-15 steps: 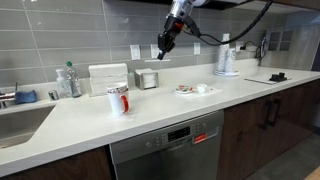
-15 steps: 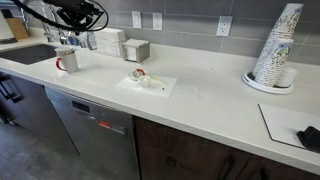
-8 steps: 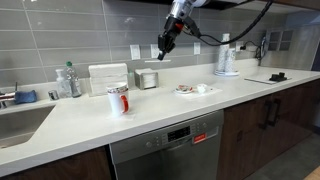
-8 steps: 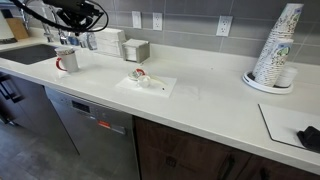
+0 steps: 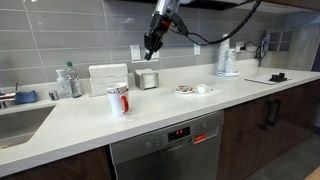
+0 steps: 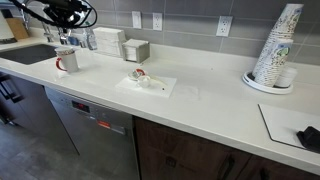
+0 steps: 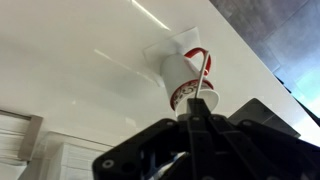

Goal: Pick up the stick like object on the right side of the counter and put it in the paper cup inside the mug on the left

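Note:
The white mug [image 5: 118, 98] with red markings stands on the pale counter [image 5: 150, 115] toward its left end, and it also shows in the other exterior view [image 6: 66, 60]. My gripper [image 5: 150, 44] hangs high above the counter, up and to the right of the mug. In the wrist view the gripper [image 7: 197, 118] is shut on a thin pale stick [image 7: 205, 78], which crosses in front of the mug [image 7: 183, 78] below. The stick is visible as a thin pale line just below the gripper in one exterior view. I cannot tell whether a paper cup sits inside the mug.
A white boxy container [image 5: 108, 78], a clear bottle [image 5: 68, 80] and a small metal box [image 5: 148, 79] stand along the back wall. A plate with small items [image 5: 195, 90] lies mid-counter. Stacked paper cups [image 6: 275, 50] stand far right. A sink [image 5: 15, 120] is at the left end.
My gripper has moved left and slightly up along the back wall, closer to above the mug, still holding the stick. Nothing on the counter has moved.

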